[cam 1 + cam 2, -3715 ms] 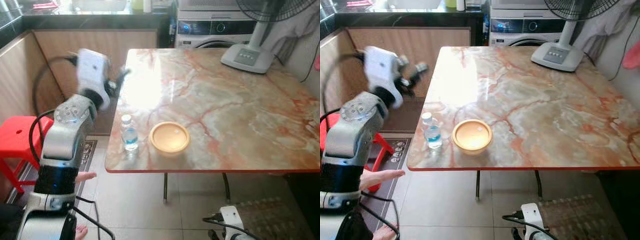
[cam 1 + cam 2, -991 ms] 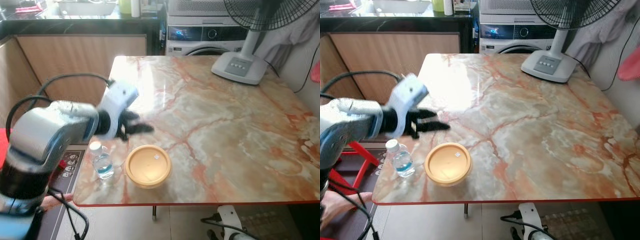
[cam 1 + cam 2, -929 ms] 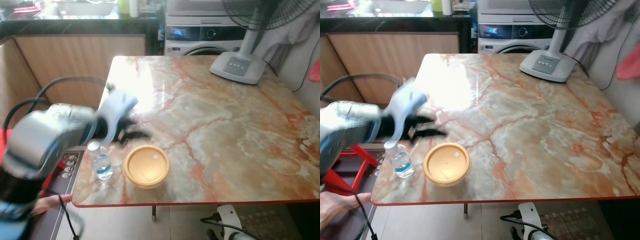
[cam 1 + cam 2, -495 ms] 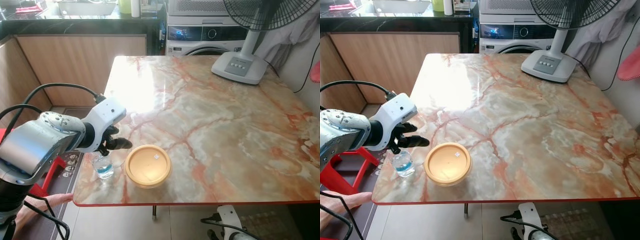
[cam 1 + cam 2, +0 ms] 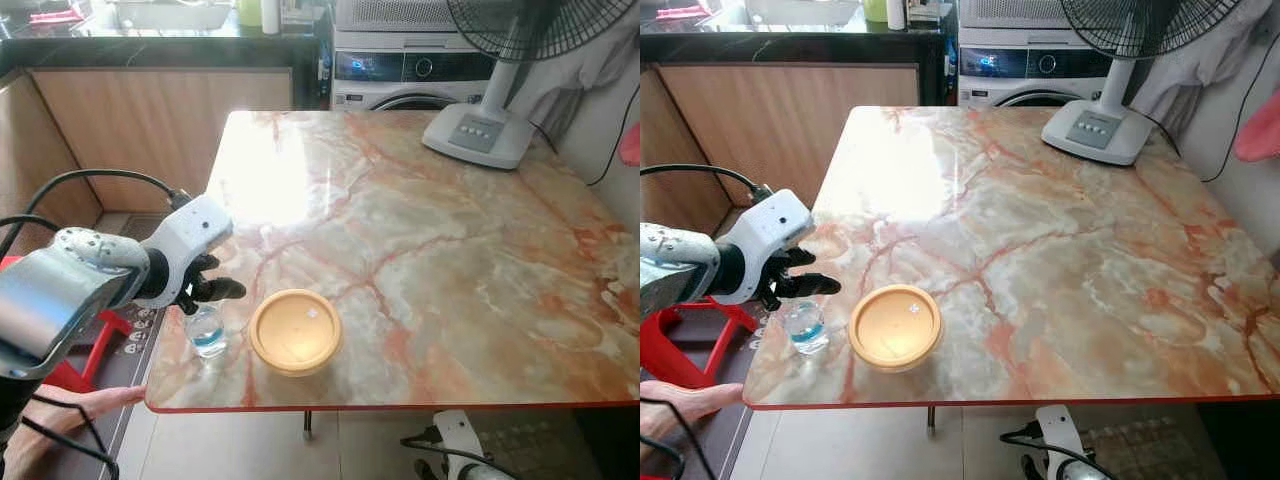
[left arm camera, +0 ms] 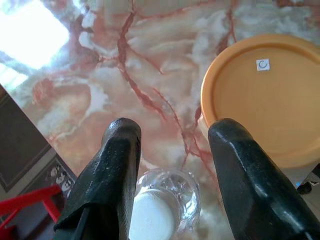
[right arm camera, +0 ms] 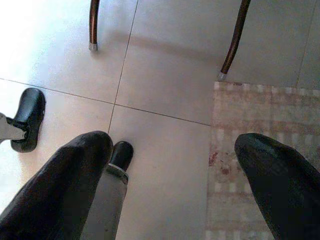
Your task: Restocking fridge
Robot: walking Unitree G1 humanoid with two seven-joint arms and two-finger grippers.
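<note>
At the near left corner of the marble table [image 5: 430,230], the left gripper [image 5: 215,290] hovers just above the water bottle [image 5: 207,331].
Left gripper fingers [image 6: 117,170] are spread apart, one on each side of the bottle's white cap [image 6: 150,217], with no contact visible. The bottle stands upright and holds clear water to roughly half height. Just beside it sits a round yellow container [image 5: 296,331], closed by a yellow lid bearing a small sticker; contents not visible. The right gripper [image 7: 175,170] hangs idle over the tiled floor [image 7: 165,90], fingers wide apart and empty.
</note>
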